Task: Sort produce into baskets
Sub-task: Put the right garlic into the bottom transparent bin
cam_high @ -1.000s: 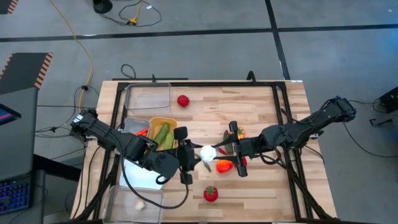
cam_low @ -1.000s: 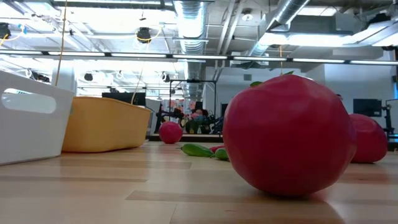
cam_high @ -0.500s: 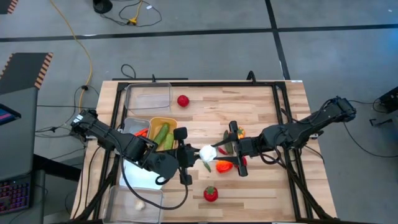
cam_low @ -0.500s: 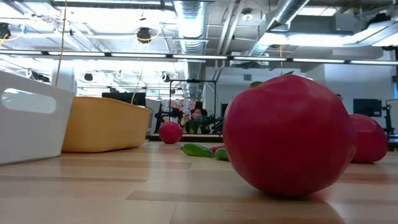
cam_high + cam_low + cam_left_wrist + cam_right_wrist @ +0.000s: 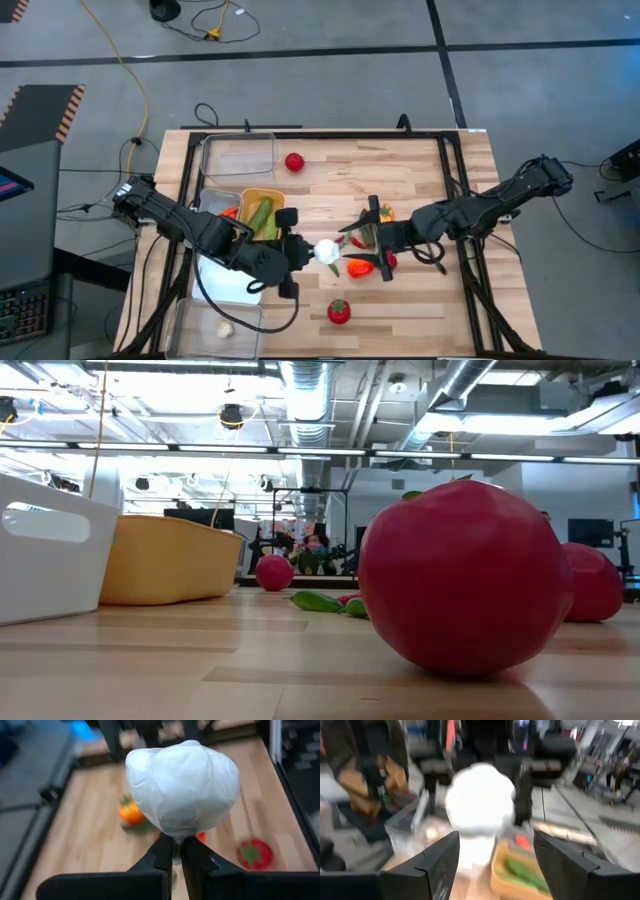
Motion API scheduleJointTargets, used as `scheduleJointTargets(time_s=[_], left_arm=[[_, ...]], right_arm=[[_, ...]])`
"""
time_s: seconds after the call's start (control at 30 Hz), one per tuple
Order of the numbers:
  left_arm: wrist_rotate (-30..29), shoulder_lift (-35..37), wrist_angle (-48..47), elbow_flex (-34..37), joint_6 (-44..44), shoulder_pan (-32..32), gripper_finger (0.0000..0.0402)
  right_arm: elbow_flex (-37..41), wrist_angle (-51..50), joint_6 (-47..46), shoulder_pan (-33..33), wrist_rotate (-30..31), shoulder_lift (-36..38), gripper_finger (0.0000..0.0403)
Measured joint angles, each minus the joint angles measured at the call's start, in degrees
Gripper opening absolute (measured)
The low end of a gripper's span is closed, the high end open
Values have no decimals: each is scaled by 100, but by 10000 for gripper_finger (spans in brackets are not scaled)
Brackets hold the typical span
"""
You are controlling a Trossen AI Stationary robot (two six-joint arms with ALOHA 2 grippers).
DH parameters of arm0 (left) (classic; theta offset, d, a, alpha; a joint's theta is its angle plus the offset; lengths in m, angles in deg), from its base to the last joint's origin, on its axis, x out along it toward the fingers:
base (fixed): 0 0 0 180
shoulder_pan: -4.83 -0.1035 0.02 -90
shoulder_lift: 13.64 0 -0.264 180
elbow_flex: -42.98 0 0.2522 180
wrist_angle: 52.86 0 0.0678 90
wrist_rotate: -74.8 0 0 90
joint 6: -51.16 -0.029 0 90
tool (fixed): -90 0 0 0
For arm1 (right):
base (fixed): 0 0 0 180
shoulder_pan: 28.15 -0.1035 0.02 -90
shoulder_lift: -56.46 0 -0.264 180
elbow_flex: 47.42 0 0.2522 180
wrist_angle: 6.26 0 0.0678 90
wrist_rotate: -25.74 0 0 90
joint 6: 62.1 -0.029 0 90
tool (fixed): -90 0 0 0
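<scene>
Sorting only partly done: green cucumbers (image 5: 262, 217) already in the yellow basket (image 5: 250, 197) and one garlic in a clear basket (image 5: 216, 326), but tomatoes (image 5: 339, 311), peppers and chillies lying loose on the tabletop (image 5: 420, 300). White garlic bulb (image 5: 326, 252) held above mid-tabletop, pinched by its stem in the closed fingers of the left gripper (image 5: 303, 255). Right gripper (image 5: 360, 243) just beside it, fingers apart and holding nothing.

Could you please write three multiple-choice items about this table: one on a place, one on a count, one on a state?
1. Where do the cucumbers lie?
A. yellow tray
B. bare table
C. clear tray

2. How many tomatoes lie loose on the table?
A. one
B. two
C. four

3. What holds the garlic bulb?
A. nothing
B. right pincer
C. left pincer

Answers: 1 A, green pieces sit inside yellow walls. 2 B, one far tomato, one near tomato. 3 C, its fingers pinch the bulb's base; the right pincer stands open.
</scene>
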Motion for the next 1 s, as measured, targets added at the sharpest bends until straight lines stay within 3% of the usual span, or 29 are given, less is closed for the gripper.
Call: scheduleJointTargets(time_s=[0.13,0.33,0.43,0.57,1.0], left_arm=[[738,97,-963,-2,743,17,9],[2837,102,-2457,-2,1956,120,8],[3478,100,-2970,90,2789,373,8],[3554,87,-3158,191,3709,896,8],[3859,89,-2547,1022,6344,2322,11]], right_arm=[[0,-744,-4,5,14,0,282],[0,-1585,-212,0,7,-1,282],[0,-1844,-576,3,7,-2,282],[0,-1995,-795,1,1,-2,282],[0,-2016,-815,1,-6,-2,282]])
